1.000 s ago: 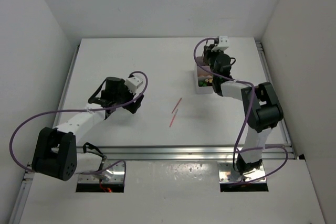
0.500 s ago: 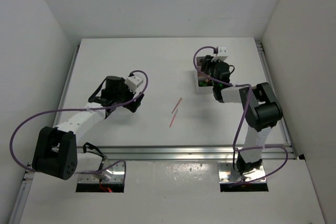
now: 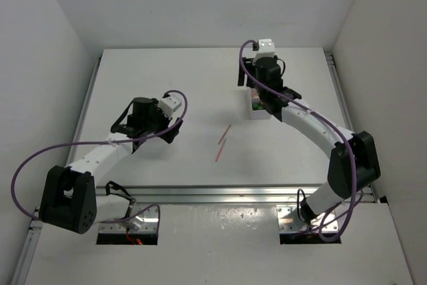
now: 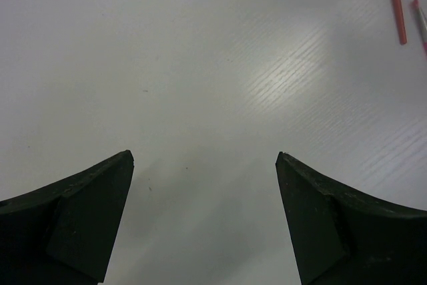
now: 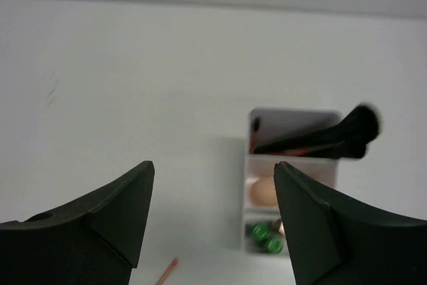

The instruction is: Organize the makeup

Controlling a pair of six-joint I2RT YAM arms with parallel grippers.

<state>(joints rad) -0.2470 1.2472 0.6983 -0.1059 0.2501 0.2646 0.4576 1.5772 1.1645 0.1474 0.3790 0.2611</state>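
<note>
Overhead, right arm (image 3: 313, 128) partly covers white box (image 3: 254, 107), right wrist view shows black brush (image 5: 347, 135), beige sponge (image 5: 263, 190), green bottle (image 5: 259, 231) inside, left gripper (image 4: 204, 156), right gripper (image 5: 213, 165) both spread wide, empty

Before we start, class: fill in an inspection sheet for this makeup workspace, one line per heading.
Surface: white table, no spills seen.
Job's things: a red pencil and a pink pencil lie loose mid-table. The black brush, beige sponge and green caps sit in the white box.
Clutter: nothing seen.
Grippers: left gripper open over bare table. Right gripper open near the box, holding nothing.
Cables: left purple cable and right purple cable loop off the arms and touch no item.
Surroundings: white walls, metal rail at the near edge.
</note>
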